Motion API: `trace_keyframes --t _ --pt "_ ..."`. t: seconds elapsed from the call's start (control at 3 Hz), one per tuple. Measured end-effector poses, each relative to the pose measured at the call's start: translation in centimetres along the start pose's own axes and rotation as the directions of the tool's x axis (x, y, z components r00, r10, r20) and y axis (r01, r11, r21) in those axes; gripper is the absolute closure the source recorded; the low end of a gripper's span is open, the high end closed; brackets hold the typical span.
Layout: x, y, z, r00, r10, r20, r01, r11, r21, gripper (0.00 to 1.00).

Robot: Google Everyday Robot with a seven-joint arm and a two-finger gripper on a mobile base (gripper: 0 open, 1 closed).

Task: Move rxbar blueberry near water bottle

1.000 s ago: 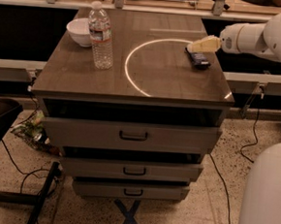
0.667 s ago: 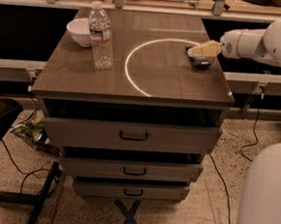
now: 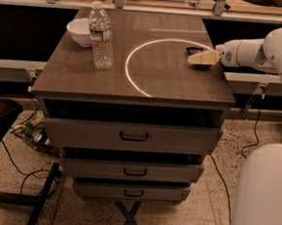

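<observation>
The rxbar blueberry (image 3: 194,51) is a small dark flat bar on the right side of the wooden table top, just inside a white circle marking. My gripper (image 3: 202,58) reaches in from the right on a white arm and sits right at the bar, covering its near edge. I cannot tell whether it touches the bar. The water bottle (image 3: 101,36) stands upright at the left of the table, clear with a white cap and a label band, far from the bar.
A small white bowl (image 3: 80,31) sits just behind and left of the bottle. The table (image 3: 133,87) is a drawer unit with three handled drawers. A shelf rail runs behind it. The robot's white base (image 3: 263,197) is at the lower right.
My gripper has come down at the bar. The bar now shows just behind it instead of under it. The bottle and bowl have not moved.
</observation>
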State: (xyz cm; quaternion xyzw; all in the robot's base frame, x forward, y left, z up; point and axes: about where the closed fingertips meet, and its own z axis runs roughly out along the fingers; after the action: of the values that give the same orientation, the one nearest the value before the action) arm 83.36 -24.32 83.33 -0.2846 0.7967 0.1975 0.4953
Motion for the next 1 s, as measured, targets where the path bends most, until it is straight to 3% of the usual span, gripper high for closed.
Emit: trace_keyframes --t 0.33,1.0 --pt "1.00 0.38 0.55 1.000 0.014 -0.021 -0.014 0.9994 -0.032 0.41" --pt "0.66 0.45 0.41 1.000 0.015 -0.024 -0.016 0.9992 -0.036 0.87"
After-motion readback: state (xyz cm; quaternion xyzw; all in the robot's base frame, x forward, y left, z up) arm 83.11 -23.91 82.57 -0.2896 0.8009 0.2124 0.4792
